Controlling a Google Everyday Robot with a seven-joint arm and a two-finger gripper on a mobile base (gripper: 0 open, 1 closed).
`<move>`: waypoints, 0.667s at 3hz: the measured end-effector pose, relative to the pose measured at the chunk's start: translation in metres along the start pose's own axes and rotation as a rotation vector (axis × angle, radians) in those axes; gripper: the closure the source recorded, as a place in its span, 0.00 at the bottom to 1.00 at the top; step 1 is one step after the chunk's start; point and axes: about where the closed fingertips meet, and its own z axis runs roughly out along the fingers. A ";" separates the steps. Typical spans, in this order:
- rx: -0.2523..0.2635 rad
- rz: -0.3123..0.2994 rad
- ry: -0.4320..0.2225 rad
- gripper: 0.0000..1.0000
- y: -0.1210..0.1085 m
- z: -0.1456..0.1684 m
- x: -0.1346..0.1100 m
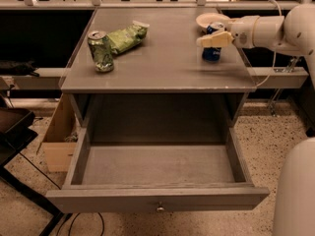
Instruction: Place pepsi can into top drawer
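A pepsi can (212, 54) stands upright at the right rear of a grey cabinet's top (162, 70), just in front of a white bowl (206, 18). The robot's gripper (204, 41) reaches in from the right at can height, its pale tip crossing the can's upper half. Whether it has taken hold of the can or only sits beside it cannot be told from this angle. The white arm (268, 30) behind it runs off toward the right edge of the view. Below, the top drawer (157, 198) is pulled well out toward the camera, showing its grey floor, with a small round metal knob (160, 209) in the middle of its front panel. At the left of the cabinet top, well apart from the pepsi can, a green can (101, 51) stands upright, with a crumpled green snack bag (126, 36) lying just behind it. A cardboard box (57, 144) sits on the speckled floor against the cabinet's left side.
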 end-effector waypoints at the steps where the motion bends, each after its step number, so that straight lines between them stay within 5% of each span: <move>1: -0.015 0.009 -0.001 0.43 0.006 0.006 0.004; 2: -0.015 0.009 -0.001 0.66 0.006 0.006 0.004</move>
